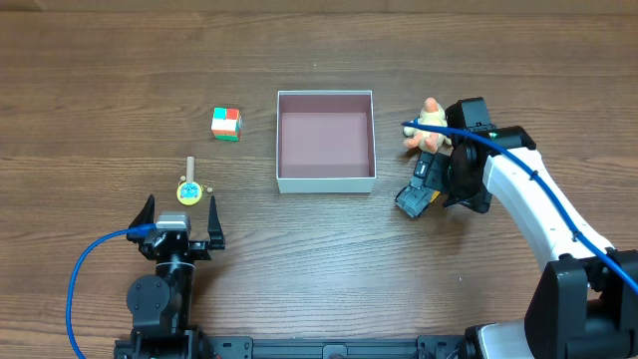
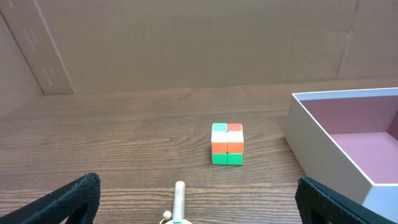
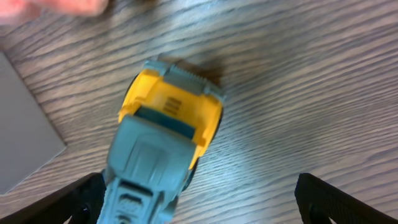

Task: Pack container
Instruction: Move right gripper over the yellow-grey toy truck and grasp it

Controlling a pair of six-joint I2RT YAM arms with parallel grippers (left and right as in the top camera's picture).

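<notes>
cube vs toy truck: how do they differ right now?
Cube is a small block in green, orange and white patches; truck is longer, yellow and grey. Cube sits left of the container, standing free; truck lies right of it, between the right gripper's open fingers. Both rest on the table, outside the container.

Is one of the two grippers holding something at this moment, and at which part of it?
Nothing is held. The right gripper is open, its fingers wide around the toy truck, not closed on it. The left gripper is open too.
</notes>
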